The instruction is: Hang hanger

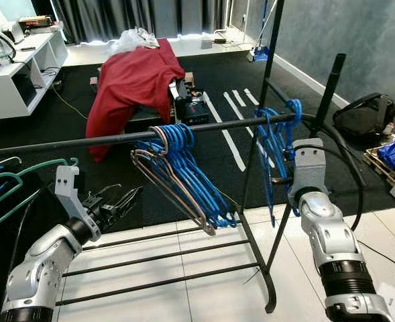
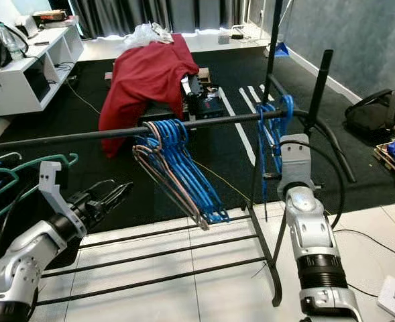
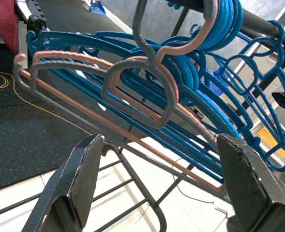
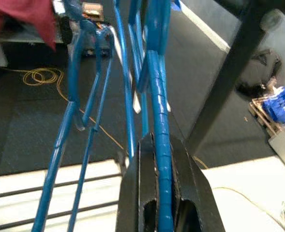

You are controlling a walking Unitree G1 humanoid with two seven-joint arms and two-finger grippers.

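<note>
Here the right gripper [image 4: 164, 203] is clamped on a blue hanger [image 4: 157, 121] at the rail [image 1: 83, 141]; left gripper [image 3: 161, 193] spread apart, its fingertips in full view

Left gripper [image 1: 120, 201] spread wide; right gripper [image 4: 164, 193] apparently clamped, both arms raised.

A clothes rail [image 1: 103, 139] runs across the scene in front of both grippers. The left gripper [image 1: 120, 200] sits below the rail, with a bunch of hangers [image 1: 184, 176] hanging from the rail just to its right. The right gripper [image 2: 277, 176] is further right, at the rack's upright post [image 1: 267, 80], closed on a hanger [image 4: 157, 145] hooked over the rail there. More hangers [image 1: 6, 181] lie left of the left gripper. Beyond the rail, a draped cloth [image 1: 133, 84] sits on the floor, with a shelf unit [image 1: 19, 74] to its left.
</note>
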